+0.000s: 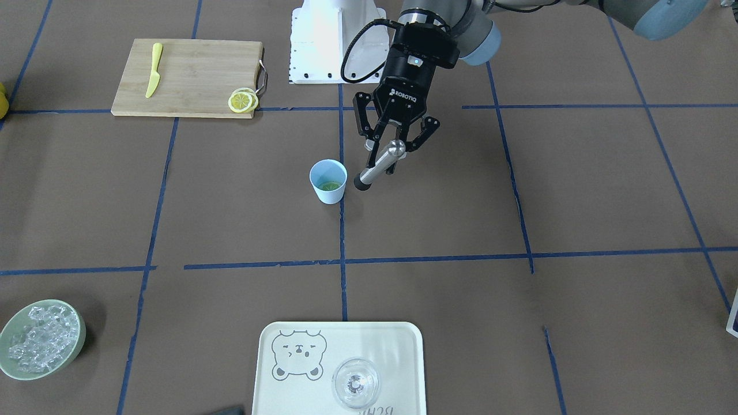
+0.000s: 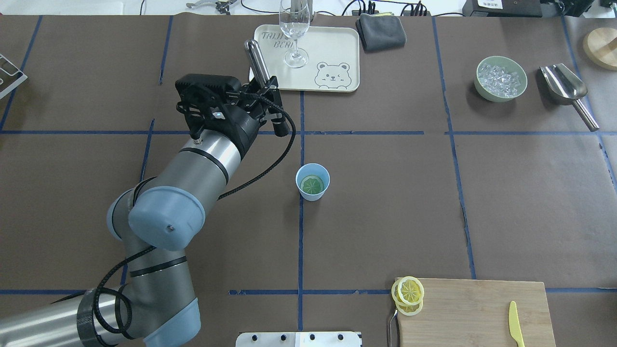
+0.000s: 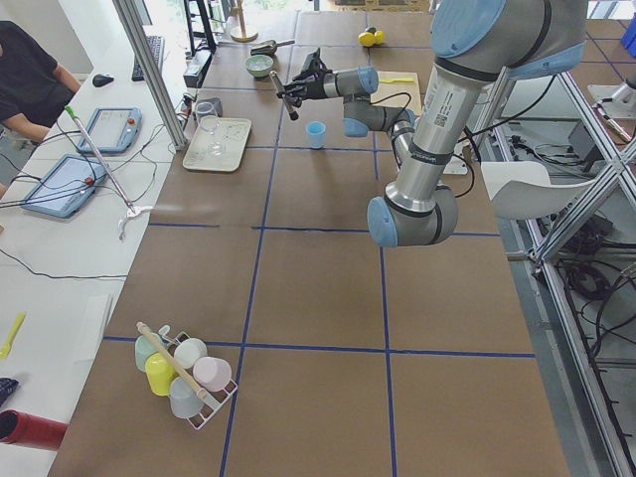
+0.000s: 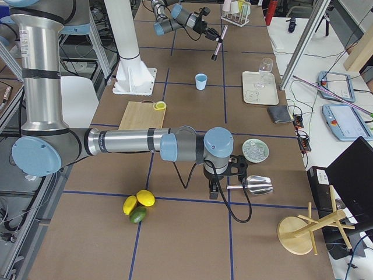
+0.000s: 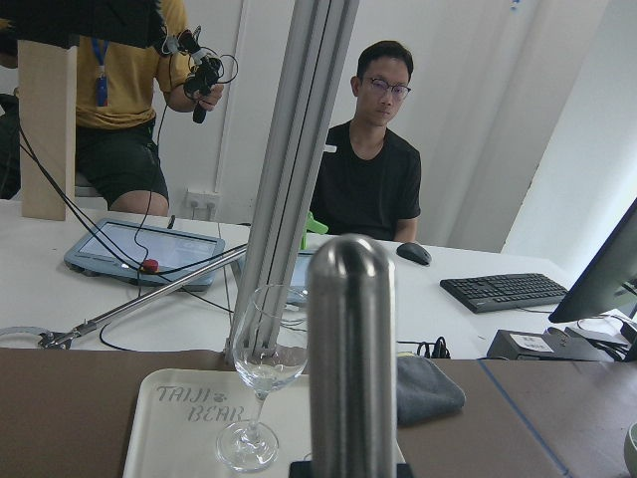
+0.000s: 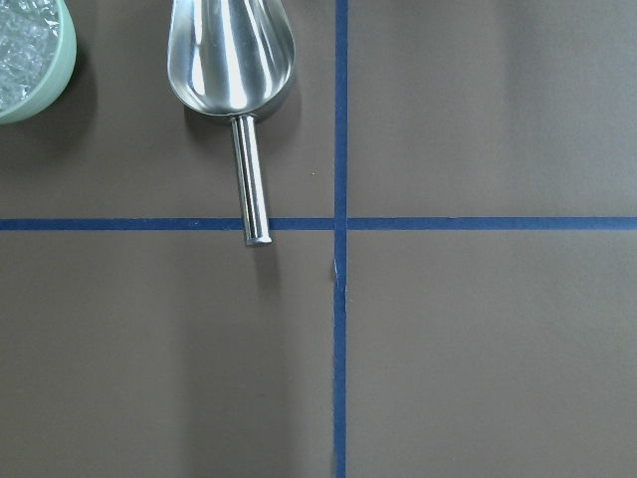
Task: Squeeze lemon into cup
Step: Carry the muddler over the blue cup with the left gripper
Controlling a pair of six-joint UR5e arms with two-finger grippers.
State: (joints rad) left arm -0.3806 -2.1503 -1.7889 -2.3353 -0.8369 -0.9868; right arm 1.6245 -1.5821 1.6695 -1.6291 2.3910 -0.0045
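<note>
brown paper with blue tape lines (image 1: 438,258) covers the table (image 1: 519,190). the light-blue cup (image 1: 328,195) stands upright near the middle, mouth up. the lemon slice (image 2: 312,184) lies flat at the cup's bottom, cut face up. the slice is round, so it has no long way, and its thin edge faces the cup wall. i think it is soft, wet and slippery, and easy to tear, so pressing it from straight above should work better than pinching it. the cup looks light and could tip if pushed from the side. the left gripper (image 1: 395,147) is pinched tight on a shiny metal muddler (image 1: 377,167), holding it around the middle. the muddler looks stiff and smooth. it is tilted, with its black end pointing down toward the cup but outside it. more slices (image 1: 243,101) sit on the wooden board (image 1: 196,69). the right gripper (image 4: 214,192) hangs by a metal scoop (image 6: 231,45) far away, and i cannot tell if it is spread or pressed together.
</note>
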